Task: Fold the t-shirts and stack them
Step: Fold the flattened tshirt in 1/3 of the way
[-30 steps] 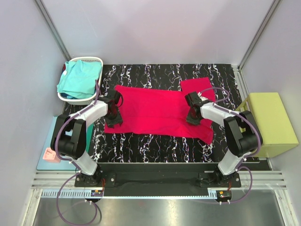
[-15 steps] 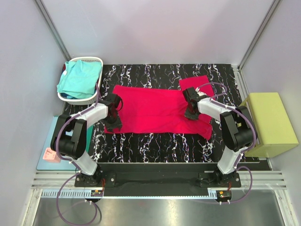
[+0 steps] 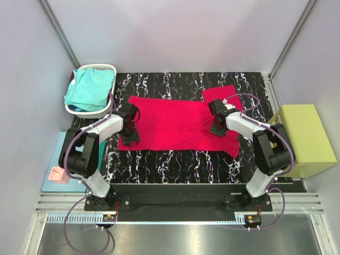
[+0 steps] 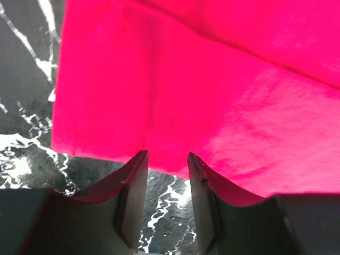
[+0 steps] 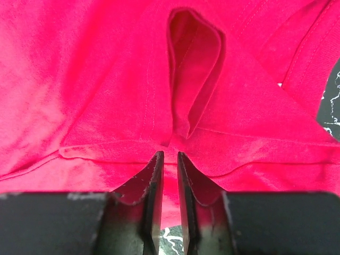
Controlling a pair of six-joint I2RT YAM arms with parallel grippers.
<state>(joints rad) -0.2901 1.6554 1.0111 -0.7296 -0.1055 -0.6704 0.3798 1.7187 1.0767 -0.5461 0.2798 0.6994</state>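
A crimson-red t-shirt (image 3: 175, 125) lies spread flat across the black marbled table (image 3: 175, 162). One sleeve (image 3: 219, 94) points to the far right. The turquoise t-shirt (image 3: 89, 89) sits bunched in a white basket (image 3: 99, 67) at the far left. My left gripper (image 3: 129, 139) is at the red shirt's left near corner. In the left wrist view its jaws (image 4: 167, 155) stand open, tips at the hem (image 4: 106, 159), with bare table between them. My right gripper (image 3: 217, 128) rests on the shirt's right part. In the right wrist view its jaws (image 5: 170, 153) are slightly open over a puckered fold of red cloth (image 5: 194, 79).
A yellow-green block (image 3: 305, 139) stands off the table's right edge. A light-blue mat (image 3: 52, 178) with a small pink object (image 3: 57, 174) lies at the near left. Grey walls enclose the back and sides.
The right gripper moved slightly back and left, dragging the shirt's right side and sleeve with it. The left gripper has hardly moved.
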